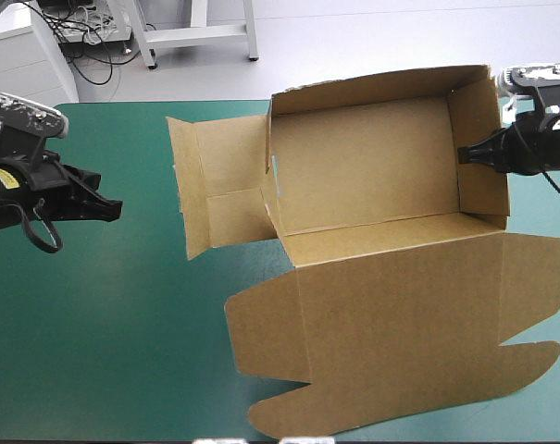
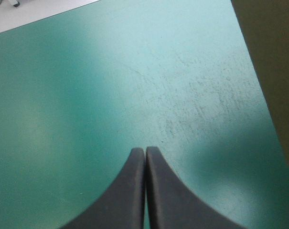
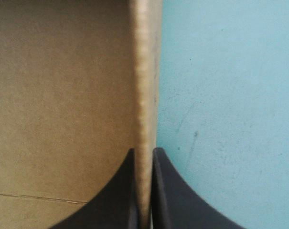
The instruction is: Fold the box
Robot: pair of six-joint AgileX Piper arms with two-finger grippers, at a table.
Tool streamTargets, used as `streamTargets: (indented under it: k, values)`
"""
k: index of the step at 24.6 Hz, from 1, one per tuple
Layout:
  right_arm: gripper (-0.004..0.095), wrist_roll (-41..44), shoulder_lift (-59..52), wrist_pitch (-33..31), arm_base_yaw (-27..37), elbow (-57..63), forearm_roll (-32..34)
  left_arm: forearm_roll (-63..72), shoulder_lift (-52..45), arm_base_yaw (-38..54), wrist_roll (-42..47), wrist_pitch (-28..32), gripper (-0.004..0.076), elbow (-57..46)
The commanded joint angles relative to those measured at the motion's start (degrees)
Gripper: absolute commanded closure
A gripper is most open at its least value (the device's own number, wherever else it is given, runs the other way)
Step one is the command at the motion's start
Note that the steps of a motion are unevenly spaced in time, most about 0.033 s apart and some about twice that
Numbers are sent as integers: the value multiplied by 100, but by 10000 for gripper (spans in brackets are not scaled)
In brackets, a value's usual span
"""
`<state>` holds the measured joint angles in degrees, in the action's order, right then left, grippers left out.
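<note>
The brown box (image 1: 372,176) stands as an open tray right of the table's middle, with its far and right walls raised. Its left side panel (image 1: 215,185) sticks out above the teal-green cover, and the lid (image 1: 400,324) lies flat toward the near edge. My right gripper (image 1: 465,155) is shut on the box, pinching the right wall's top edge (image 3: 145,95) between its black fingers. My left gripper (image 1: 113,209) hovers shut over bare cover at the table's left, well apart from the box, whose edge (image 2: 273,71) shows beside it.
Teal-green cover (image 1: 104,324) lies bare left of the box and along the near left. The lid's rounded flaps (image 1: 529,361) reach close to the near and right table edges.
</note>
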<state>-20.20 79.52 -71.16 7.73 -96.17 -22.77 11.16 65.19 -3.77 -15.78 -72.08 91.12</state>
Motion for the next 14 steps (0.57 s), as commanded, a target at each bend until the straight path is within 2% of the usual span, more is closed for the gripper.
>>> streamTargets:
  k: [1, 3, 5, 9, 12, 14]
  values:
    - [931, 26, -203, -29, 43, -192, -315, 1845, -74, 1278, -841, -194, 728, -242]
    - [931, 62, -203, -29, 31, -192, -396, 3272, -65, 2283, -1600, -225, 728, -1014]
    - [931, 62, -203, -29, 31, -192, -546, 4186, -62, 2715, -2183, -225, 728, -1751]
    - [931, 52, -203, -29, 31, -192, -628, 5338, 29, 3009, -3225, 124, 729, -3123]
    - [931, 39, -203, -29, 31, -192, -628, 5857, 151, 3009, -3261, 823, 733, -4156]
    - [931, 39, -203, -29, 31, -192, -652, 6351, 375, 2999, -3445, 842, 731, -4658]
